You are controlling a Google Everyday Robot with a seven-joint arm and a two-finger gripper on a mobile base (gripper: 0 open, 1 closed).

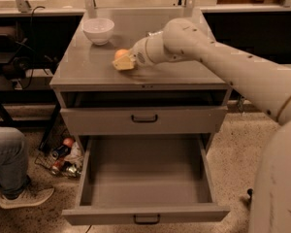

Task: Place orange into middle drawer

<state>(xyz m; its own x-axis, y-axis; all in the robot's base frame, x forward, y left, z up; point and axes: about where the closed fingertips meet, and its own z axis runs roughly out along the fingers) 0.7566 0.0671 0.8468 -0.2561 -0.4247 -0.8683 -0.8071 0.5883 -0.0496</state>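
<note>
The orange rests on the grey cabinet top, left of centre, and only its upper part shows. My gripper is low over the top, right against the near side of the orange, and covers its lower part. My arm reaches in from the right. The middle drawer is pulled fully out at the bottom of the cabinet, wide and deep, and nothing lies in it. It is well below and in front of the gripper.
A white bowl stands at the back left of the cabinet top. The shallower drawer above the open one is shut. A seated person's leg and shoe are at the left. Cans and clutter lie on the floor.
</note>
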